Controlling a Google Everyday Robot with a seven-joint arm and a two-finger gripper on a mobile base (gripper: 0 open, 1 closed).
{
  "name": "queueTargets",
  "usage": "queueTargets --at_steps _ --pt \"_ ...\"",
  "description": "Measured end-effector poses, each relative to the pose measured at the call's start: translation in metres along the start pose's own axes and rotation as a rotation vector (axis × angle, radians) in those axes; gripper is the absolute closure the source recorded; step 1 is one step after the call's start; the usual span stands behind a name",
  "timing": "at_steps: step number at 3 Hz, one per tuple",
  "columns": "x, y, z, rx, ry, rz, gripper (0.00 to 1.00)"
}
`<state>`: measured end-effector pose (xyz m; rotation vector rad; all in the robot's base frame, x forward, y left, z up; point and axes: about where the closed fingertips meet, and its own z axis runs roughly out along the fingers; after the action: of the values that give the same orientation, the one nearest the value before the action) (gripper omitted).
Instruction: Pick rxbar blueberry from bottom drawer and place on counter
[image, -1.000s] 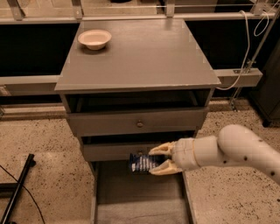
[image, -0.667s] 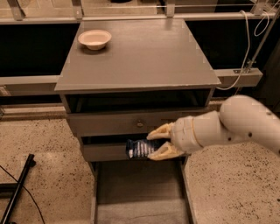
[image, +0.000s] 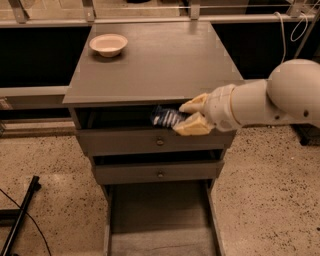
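Student: Counter (image: 160, 70) first. What is it?

Tutor: Flat grey top of the drawer cabinet, seen from the front and above. Every place below is given from it.

Student: Next in size?

Tutor: Bottom drawer (image: 160, 215), straight below the counter's front edge and lowest of three. It is pulled out toward the viewer as a wide grey tray with low side walls. Two knobbed drawers (image: 125, 142) lie between it and the counter. A dark gap shows between the upper one and the counter's underside.

Student: And the white form?

Tutor: Arm (image: 270, 100), entering from beyond the counter's right side, level with its front edge.

Student: Where does it end?

Tutor: Gripper (image: 179, 119), just under the counter's front edge, right of the middle, in front of that dark gap. Its pale fingers (image: 194, 105) stand one above the other, and the jaws pinch the load between them.

Student: The round object?

Tutor: Bowl (image: 108, 44), pale and upright, resting on the counter near its far left corner, well apart from the gripper.

Student: Smallest item?

Tutor: Snack bar (image: 166, 117), in a dark wrapper with pale stripes. It is gripped at its right end and juts left from the jaws. It hangs just beneath the counter's front edge, off the counter's surface and well above the bottom drawer.
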<state>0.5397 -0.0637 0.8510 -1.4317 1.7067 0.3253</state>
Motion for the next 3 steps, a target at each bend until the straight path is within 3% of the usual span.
queueTargets --at_steps 1,3 --pt "-0.005 -0.041 -0.003 0.098 -0.015 0.058 1.0" --pt "-0.015 -0.058 0.0 0.107 0.002 0.031 1.0"
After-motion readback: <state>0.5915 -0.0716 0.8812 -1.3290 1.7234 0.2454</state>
